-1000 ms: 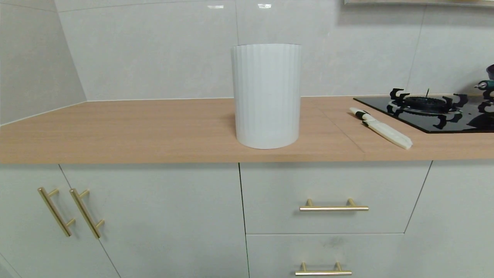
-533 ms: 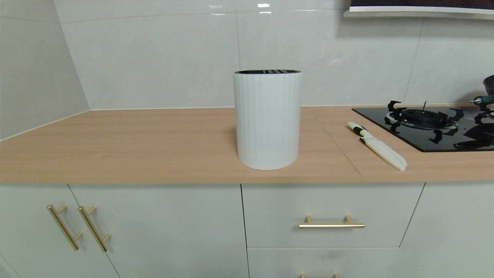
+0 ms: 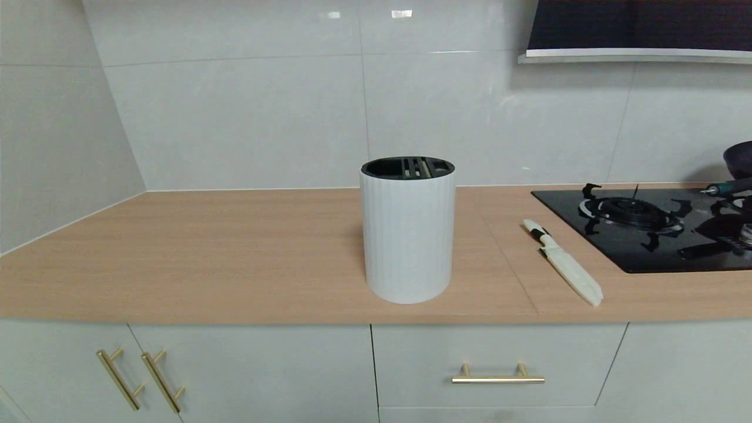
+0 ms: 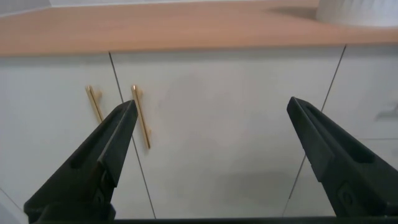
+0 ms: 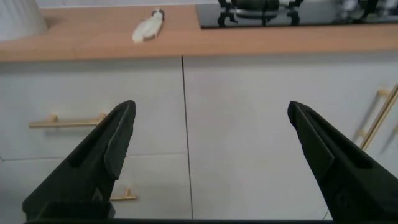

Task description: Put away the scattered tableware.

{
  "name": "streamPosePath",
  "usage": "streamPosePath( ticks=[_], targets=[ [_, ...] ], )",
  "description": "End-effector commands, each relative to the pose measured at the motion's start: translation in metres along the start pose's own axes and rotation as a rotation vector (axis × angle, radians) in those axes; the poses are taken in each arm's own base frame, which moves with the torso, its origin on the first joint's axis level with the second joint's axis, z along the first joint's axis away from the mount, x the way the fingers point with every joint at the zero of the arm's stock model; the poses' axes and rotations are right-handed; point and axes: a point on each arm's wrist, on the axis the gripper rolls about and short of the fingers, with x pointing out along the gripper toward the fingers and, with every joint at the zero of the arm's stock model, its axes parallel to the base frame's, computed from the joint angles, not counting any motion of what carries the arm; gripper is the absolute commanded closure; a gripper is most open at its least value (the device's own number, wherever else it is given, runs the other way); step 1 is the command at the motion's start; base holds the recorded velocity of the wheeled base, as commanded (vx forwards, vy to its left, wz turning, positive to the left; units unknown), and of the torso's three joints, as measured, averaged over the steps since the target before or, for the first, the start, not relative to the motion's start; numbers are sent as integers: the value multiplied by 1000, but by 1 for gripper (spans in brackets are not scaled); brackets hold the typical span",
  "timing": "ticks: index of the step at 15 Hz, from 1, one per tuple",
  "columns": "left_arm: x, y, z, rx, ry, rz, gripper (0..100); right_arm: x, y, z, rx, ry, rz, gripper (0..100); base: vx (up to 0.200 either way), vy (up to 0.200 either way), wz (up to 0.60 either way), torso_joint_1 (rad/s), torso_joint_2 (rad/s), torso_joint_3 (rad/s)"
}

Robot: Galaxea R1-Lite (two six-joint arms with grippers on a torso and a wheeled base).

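Knife (image 3: 563,262) flat on counter (image 3: 235,252), between white ribbed holder (image 3: 408,235) and hob (image 3: 623,252), touching neither. Below counter edge, facing cabinet fronts (image 4: 211,168): left tool (image 4: 211,106) and right tool (image 5: 211,107), each spread wide, gripping nothing, well apart from knife.

no readable text, labels, numbers or signs on anything in view

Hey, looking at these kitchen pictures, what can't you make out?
Head view: inside of the white holder; its own wall hides everything below the slotted top.
Head view: dark pan by the stove, cut off by the right edge.
Left wrist view: the white holder's upper part, cut off by the top edge.
Right wrist view: knife, too small to tell bare blade from sheath.
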Motion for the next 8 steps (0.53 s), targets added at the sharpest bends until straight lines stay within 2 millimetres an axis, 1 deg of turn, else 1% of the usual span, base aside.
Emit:
streamPosePath(
  ticks=[1, 8],
  targets=[
    [0, 0, 0, 0, 0, 0, 0, 0, 0, 0, 0, 2, 0, 0, 0, 0, 0, 203, -481, -300],
    [0, 0, 0, 0, 0, 0, 0, 0, 0, 0, 0, 0, 0, 0, 0, 0, 0, 223, -500, -283]
  ],
)
